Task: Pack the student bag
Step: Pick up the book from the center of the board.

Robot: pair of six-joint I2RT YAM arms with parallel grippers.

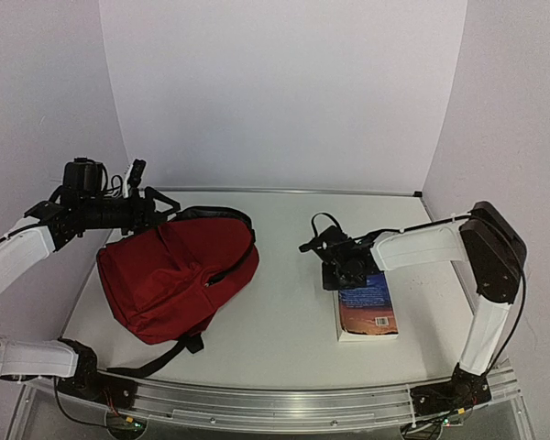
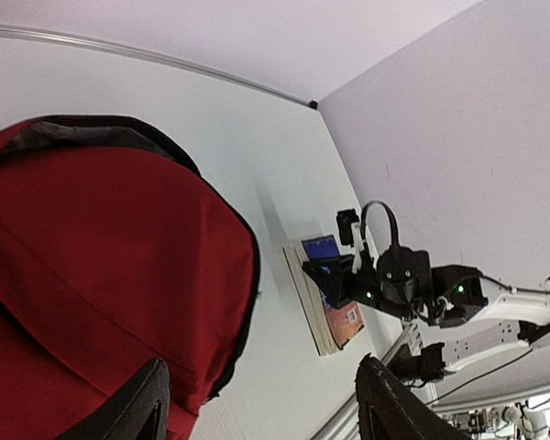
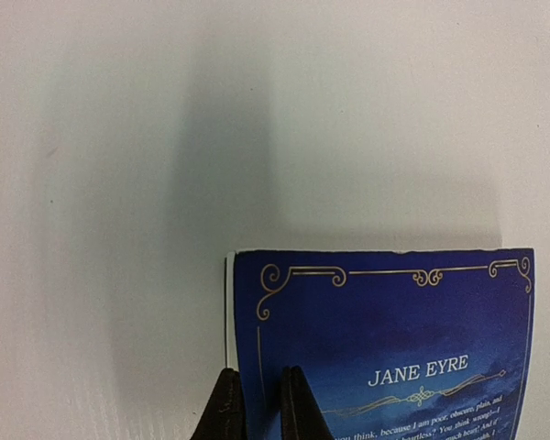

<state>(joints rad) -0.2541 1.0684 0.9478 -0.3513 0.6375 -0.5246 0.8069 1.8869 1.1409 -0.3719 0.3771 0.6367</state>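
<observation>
Left gripper (image 2: 261,412): your left tool stands wide, its 2 black fingers (image 2: 133,408) far apart with nothing between them.
Left gripper position: it hangs above the far left edge of the student bag (image 1: 170,270), pointing across toward the right side of the table (image 1: 284,321).
Right gripper (image 3: 262,408): your right tool is narrow, its 2 fingers (image 3: 298,403) close together with a thin strip of blue cover showing between them.
Right gripper hold: you cannot tell from these views whether the fingers pinch the book (image 3: 394,348) or only sit over it.
Right gripper position: it is at the book's far end, over one long edge near a corner.
Book: a paperback lying flat on the right half of the table, its blue cover bordered with gold scrollwork and titled JANE EYRE; the end nearer you is orange.
Student bag: a dark red soft backpack lying flat on the left half of the table, well apart from the book.
Bag details: a black rim runs along its far edge, and 1 black strap (image 1: 156,362) trails toward the near edge.
Table: white, with a metal rail along the near edge.
Surroundings: plain pale walls on 3 sides.
</observation>
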